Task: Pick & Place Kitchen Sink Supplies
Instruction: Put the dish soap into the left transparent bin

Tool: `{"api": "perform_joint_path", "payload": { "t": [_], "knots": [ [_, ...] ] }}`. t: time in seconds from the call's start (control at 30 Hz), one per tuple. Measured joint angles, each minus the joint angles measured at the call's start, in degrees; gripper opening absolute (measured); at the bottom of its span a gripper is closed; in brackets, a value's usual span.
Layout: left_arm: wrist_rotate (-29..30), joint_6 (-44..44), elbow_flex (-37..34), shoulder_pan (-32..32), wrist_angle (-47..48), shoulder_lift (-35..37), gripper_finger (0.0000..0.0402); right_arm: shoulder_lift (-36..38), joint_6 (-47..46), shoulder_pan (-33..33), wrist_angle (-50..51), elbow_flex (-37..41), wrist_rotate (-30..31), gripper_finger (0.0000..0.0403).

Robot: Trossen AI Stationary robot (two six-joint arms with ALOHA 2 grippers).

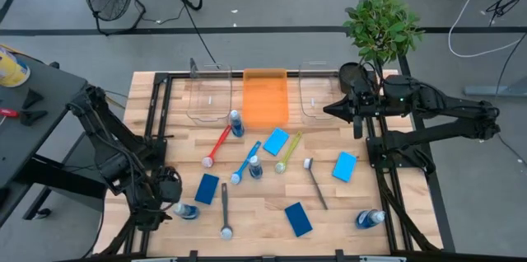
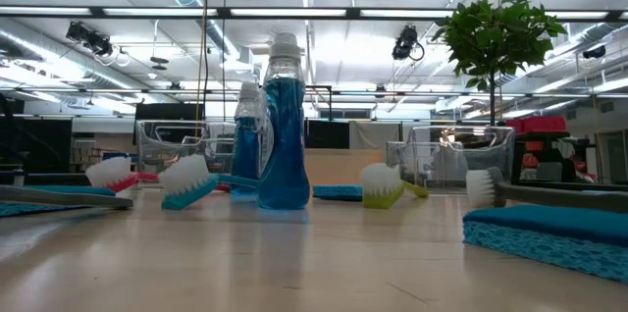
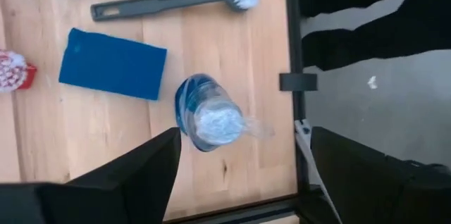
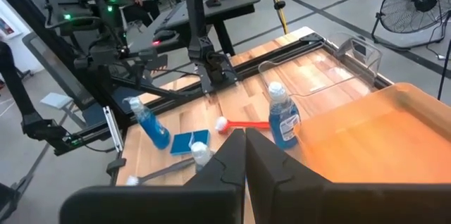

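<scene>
My left gripper [image 3: 245, 146] hangs open over a small clear bottle of blue liquid [image 3: 209, 115] that stands on its base near the table's near left corner [image 1: 185, 210]. Both fingers are still above the bottle, and neither touches it. Beside the bottle lie a blue sponge [image 3: 113, 64] and a dark grey brush [image 3: 173, 0]. My right gripper [image 4: 244, 155] is shut and empty, up at the far right [image 1: 333, 110]. More sponges, bottles and red [image 1: 217, 147], blue [image 1: 245, 161] and yellow-green [image 1: 288, 153] brushes lie across the table.
Along the far edge stand two clear bins [image 1: 207, 93] [image 1: 319, 89] with an orange bin [image 1: 265, 97] between them. A potted plant [image 1: 383, 27] is at the far right corner. A black frame rail [image 3: 292, 76] runs along the table's edge close to the bottle.
</scene>
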State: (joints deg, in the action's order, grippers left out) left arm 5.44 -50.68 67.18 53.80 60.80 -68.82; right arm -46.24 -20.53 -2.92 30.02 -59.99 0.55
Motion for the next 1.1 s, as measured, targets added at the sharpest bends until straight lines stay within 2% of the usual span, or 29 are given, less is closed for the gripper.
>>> {"api": "perform_joint_path", "payload": {
  "t": [0.37,0.63,0.87,0.97,1.1],
  "knots": [
    [0.9,-0.9,0.0,-0.1,1.0,-5.8,0.0317,-0.6,0.0,0.0,-0.4,0.0,0.0,0.0011],
    [0.8,-1.2,0.0,-2.4,2.4,-8.9,0.0316,-0.6,0.0,0.0,-0.4,0.0,0.0,0.0011],
    [-1.9,-1.2,0.0,-3.2,2.5,-11.0,0.0315,-0.6,0.0,0.0,-0.4,0.0,0.0,0.0011],
    [-2.6,-1.2,0.0,-3.2,2.5,-11.1,0.0305,-0.6,0.0,0.0,-0.4,0.0,0.0,0.0011],
    [-2.7,-1.2,0.0,-3.6,2.1,-11.1,0.0269,-0.6,0.1,0.0,-0.4,0.0,0.0,0.0011]
  ]
}}
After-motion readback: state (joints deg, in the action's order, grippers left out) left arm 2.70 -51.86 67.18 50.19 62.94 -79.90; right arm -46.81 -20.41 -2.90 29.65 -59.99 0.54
